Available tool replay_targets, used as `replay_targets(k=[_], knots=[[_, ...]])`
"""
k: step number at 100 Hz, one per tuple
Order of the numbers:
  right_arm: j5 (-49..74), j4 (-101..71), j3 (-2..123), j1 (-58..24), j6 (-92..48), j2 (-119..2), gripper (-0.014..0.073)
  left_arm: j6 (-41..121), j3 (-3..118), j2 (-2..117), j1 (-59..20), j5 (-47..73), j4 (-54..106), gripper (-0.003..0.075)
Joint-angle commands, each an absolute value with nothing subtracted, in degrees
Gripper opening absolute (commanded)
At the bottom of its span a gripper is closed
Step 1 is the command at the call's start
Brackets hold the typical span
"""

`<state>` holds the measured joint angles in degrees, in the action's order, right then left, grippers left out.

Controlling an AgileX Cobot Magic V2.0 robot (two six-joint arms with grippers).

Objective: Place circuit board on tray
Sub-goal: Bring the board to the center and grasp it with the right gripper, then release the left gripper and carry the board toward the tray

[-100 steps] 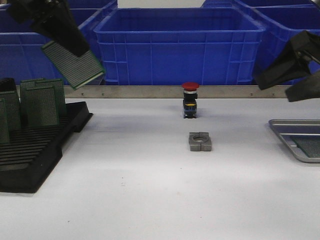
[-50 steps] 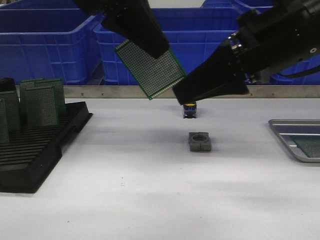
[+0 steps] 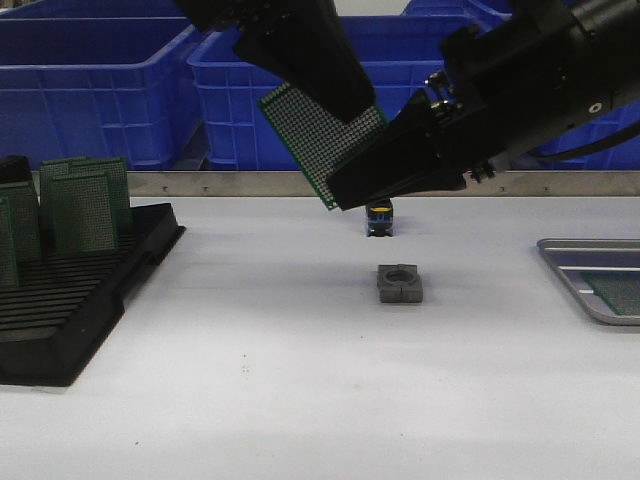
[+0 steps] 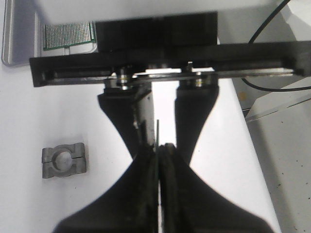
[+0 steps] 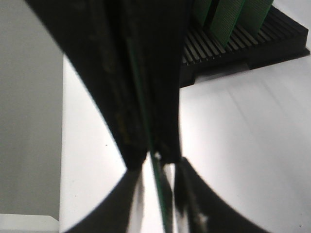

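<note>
While left jaws clamp the circuit board [image 3: 318,135], right jaws open astride it, clamp block [image 3: 400,283] below, tray [image 3: 572,268] well apart.

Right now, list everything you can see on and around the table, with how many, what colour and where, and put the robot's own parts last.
circuit board: one, green, held in the air above the table's middle
boards in rack: several, green, upright at the left; exact count unclear
rack: one, black, slotted, left edge of the table
tray: one, silver-grey, right edge of the table, with one green board lying in it
metal block: one, grey, with a round hole, table centre
push button: one, dark with a yellow ring, behind the block, partly hidden
bins: several, blue, behind the table
table: one, white
left gripper: black, shut on the circuit board
right gripper: black, at the board's lower edge; grip unclear
</note>
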<state>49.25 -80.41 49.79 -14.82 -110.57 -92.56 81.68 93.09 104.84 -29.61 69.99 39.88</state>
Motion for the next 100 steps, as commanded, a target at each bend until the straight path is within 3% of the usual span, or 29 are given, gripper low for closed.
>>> replay_targets(k=[1,19,26,33,45,57,100], knots=[[52.2,-83.6,51.2,-14.8,-111.5,-90.2,-0.0051,80.9,94.9,101.6,-30.1,73.3,43.7,-0.0020],[53.2,-83.6,51.2,-14.8,-111.4,-90.2,-0.0069,80.9,94.9,101.6,-30.1,73.3,43.7,-0.0016],[53.2,-83.6,51.2,-14.8,-111.3,-90.2,-0.0069,80.9,94.9,101.6,-30.1,73.3,43.8,0.0024],[53.1,-83.6,51.2,-14.8,-110.9,-90.2,-0.0069,80.9,94.9,101.6,-30.1,73.2,43.8,0.0118],[52.9,-83.6,51.2,-14.8,-109.6,-90.2,-0.0069,80.9,94.9,101.6,-30.1,73.2,43.8,0.0346],[52.1,-83.5,50.7,-14.8,-109.2,-90.2,-0.0069,80.9,94.9,101.6,-29.5,72.3,43.8,0.0475],[37.1,-83.5,46.7,-8.9,-92.7,-90.2,-0.0069,78.0,98.2,101.6,-21.2,73.1,43.9,0.0477]])
